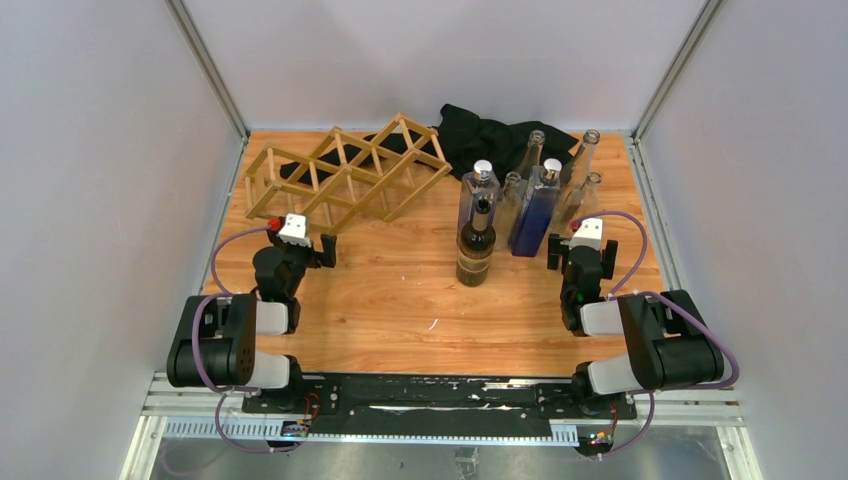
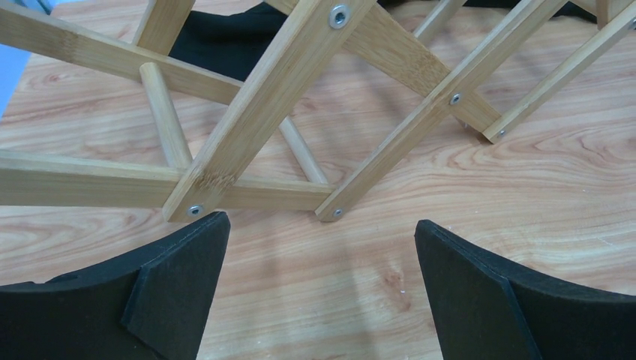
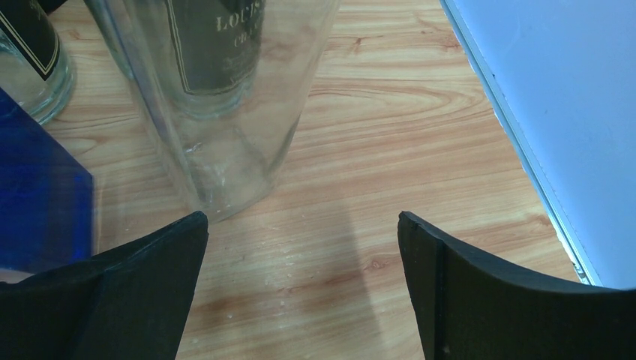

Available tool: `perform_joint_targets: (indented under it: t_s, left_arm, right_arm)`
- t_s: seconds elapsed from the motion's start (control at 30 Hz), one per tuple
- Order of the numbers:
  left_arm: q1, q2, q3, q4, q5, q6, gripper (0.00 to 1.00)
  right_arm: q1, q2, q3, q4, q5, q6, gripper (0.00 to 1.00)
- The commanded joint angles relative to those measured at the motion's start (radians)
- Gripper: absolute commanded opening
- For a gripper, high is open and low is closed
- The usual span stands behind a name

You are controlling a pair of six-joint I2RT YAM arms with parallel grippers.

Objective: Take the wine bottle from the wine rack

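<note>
The wine rack sits on the table toward its far left corner; a black cloth lies bunched at the middle of the far edge, and some of it shows dark through the rack's cells. The wine bottle, dark glass with a tan label, stands upright on the table right of centre, well apart from the rack; it is at the near side of a cluster of bottles, with a clear square bottle just behind it, a blue bottle to its right, and more clear bottles toward the far right corner.

The left gripper hovers just on the near side of the rack with its jaws spread wide and nothing between them; in the left wrist view the rack's slat ends lie just ahead of the fingers, apart from them. The right gripper is near the table's right edge, just beside the cluster, its jaws likewise wide apart and holding nothing; its wrist view shows a clear labelled bottle and the blue bottle's corner just ahead.
</note>
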Motion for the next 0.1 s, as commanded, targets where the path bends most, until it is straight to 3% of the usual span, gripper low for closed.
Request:
perform_joint_targets:
  t_s: [0.0, 0.07]
  left_arm:
    - [-0.02, 0.0, 0.023, 0.001, -0.016, 0.035, 1.0]
    - [-0.021, 0.001, 0.02, 0.008, -0.016, 0.031, 1.0]
  right_arm:
    - [-0.006, 0.005, 0.013, 0.039, -0.001, -0.012, 1.0]
    - [-0.006, 0.005, 0.014, 0.039, -0.003, -0.012, 1.0]
